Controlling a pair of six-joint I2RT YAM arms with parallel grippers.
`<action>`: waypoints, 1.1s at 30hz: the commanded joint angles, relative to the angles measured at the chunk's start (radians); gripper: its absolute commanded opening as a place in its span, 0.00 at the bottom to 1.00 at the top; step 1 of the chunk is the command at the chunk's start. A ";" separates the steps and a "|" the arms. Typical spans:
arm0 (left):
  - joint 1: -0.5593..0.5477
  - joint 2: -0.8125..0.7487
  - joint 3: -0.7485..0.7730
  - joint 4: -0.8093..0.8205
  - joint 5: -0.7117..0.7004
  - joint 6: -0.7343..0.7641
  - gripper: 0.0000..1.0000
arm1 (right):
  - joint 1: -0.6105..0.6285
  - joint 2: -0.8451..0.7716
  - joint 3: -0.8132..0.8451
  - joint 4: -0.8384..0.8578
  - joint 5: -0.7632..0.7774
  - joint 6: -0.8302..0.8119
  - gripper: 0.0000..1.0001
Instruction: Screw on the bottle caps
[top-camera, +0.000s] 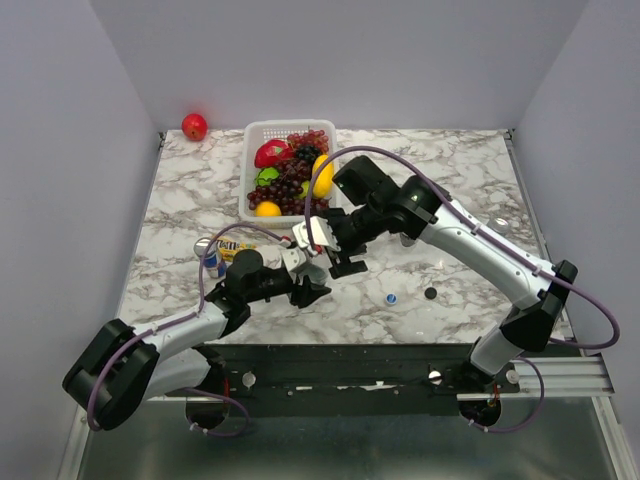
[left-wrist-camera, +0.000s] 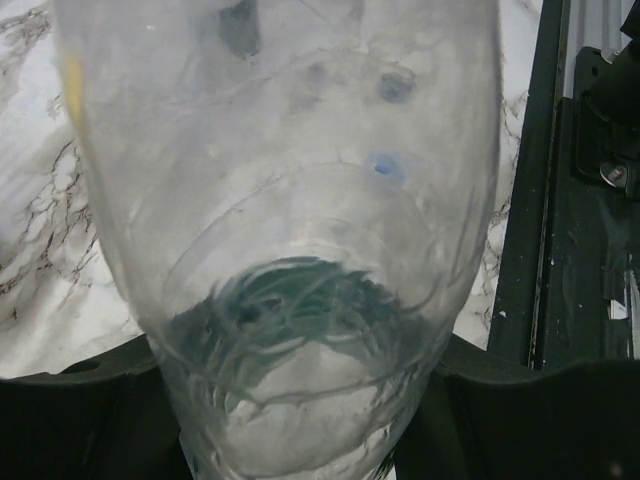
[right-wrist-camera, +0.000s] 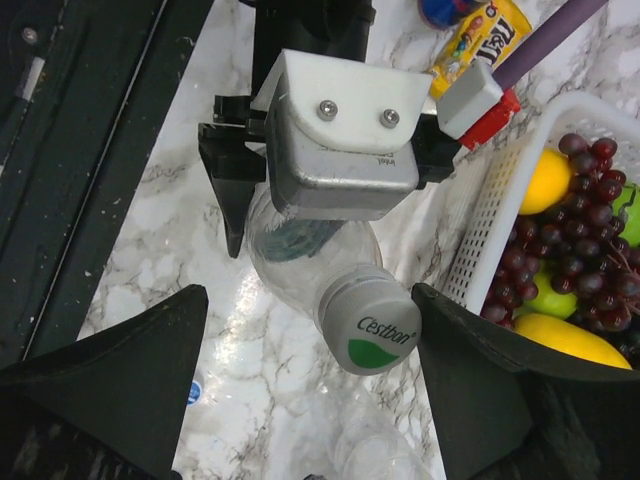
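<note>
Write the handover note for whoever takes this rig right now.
Left gripper: shut on the clear bottle, with its neck pointing at the right gripper.
Right gripper: open, fingers either side of the white-green cap, not touching it.
Done: the white-green cap sits on that bottle's neck; how tight it is cannot be judged.
To do: the blue cap and the black cap lie loose on the table near the front edge. Their bottles are not clearly in view.

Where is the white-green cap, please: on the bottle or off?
On: the white-green cap sits on the bottle's neck; tightness unclear.
</note>
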 joint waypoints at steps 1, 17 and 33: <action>0.034 0.000 0.030 0.061 -0.022 -0.089 0.00 | 0.006 -0.062 -0.088 -0.060 0.069 0.017 0.89; 0.068 0.003 0.014 0.081 0.004 -0.076 0.00 | 0.004 -0.175 -0.234 -0.079 0.209 0.229 0.88; 0.051 -0.048 0.005 0.019 0.139 0.038 0.00 | -0.177 -0.046 0.118 -0.143 0.098 0.329 0.85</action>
